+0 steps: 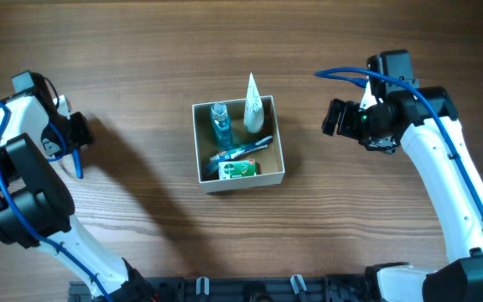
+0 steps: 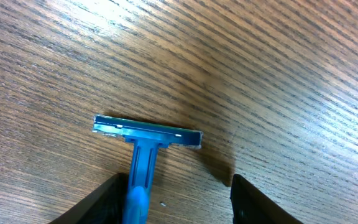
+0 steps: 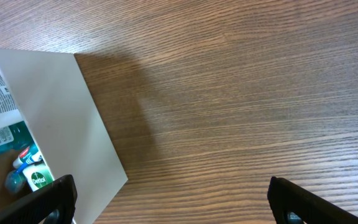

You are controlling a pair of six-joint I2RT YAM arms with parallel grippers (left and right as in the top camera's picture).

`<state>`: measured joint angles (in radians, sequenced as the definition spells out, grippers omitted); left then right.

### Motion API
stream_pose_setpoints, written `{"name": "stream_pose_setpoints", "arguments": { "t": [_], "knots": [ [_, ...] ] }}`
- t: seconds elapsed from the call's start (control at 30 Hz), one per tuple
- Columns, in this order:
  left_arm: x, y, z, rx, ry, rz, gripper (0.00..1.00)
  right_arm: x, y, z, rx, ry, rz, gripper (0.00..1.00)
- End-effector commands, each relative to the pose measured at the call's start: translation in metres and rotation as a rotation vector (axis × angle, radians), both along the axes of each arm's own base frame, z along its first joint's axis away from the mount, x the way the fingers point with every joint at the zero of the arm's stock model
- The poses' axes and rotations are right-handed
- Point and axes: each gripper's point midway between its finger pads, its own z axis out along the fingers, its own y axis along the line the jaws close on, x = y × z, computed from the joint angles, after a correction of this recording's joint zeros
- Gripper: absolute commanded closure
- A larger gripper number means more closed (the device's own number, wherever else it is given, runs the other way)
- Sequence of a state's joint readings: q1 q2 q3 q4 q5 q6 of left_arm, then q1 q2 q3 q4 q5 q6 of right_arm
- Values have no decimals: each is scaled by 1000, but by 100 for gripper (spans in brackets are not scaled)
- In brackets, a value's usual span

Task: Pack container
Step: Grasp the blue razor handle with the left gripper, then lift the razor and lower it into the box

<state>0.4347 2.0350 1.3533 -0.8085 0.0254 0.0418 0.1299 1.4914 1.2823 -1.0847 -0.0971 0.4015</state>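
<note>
Toiletries sit inside the container (image 1: 243, 182), a square lidless box with white walls and a tan floor at the centre of the overhead frame, resting on the wooden table (image 1: 141, 50). A blue bottle (image 1: 218, 120) and a white tube (image 1: 252, 105) lie along its upper edge. A slim blue-and-white item (image 1: 240, 152) lies slanted across the middle, and a green packet (image 1: 240, 169) is at the lower edge.

At the far left of the overhead frame, well apart from the box, the left gripper (image 1: 75, 130) is low over the table. Its wrist view shows a blue razor (image 2: 146, 132) lying on the wood, head at mid-frame and handle running down to the bottom edge. The two fingers (image 2: 98, 205) are spread far wider than the handle, which lies close to the one at lower left; they are not clamped on it.

The right gripper (image 1: 335, 117) is to the right of the box, near it but not touching. In its wrist view the fingers (image 3: 48, 199) are spread wide with bare wood between them, and the box's white wall (image 3: 61, 118) fills the left side.
</note>
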Motion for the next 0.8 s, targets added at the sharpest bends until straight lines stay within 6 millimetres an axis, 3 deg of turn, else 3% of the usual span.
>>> {"name": "stream_pose_setpoints", "arguments": {
  "t": [0.0,0.2,0.37,0.57,0.77],
  "knots": [
    [-7,-20,-20,-108,36,0,60,0,-2,-3,-13,9,6,1],
    [-8,-20,-20,-109,40,-1,79,0,-2,-3,-13,9,6,1],
    [-9,-21,-20,-111,42,0,82,0,-2,-3,-13,9,6,0],
    [-8,-20,-20,-109,38,-1,96,0,-2,-3,-13,9,6,1],
    [-4,-20,-18,-103,26,-3,96,0,-2,-3,-13,8,5,1]
  ]
}}
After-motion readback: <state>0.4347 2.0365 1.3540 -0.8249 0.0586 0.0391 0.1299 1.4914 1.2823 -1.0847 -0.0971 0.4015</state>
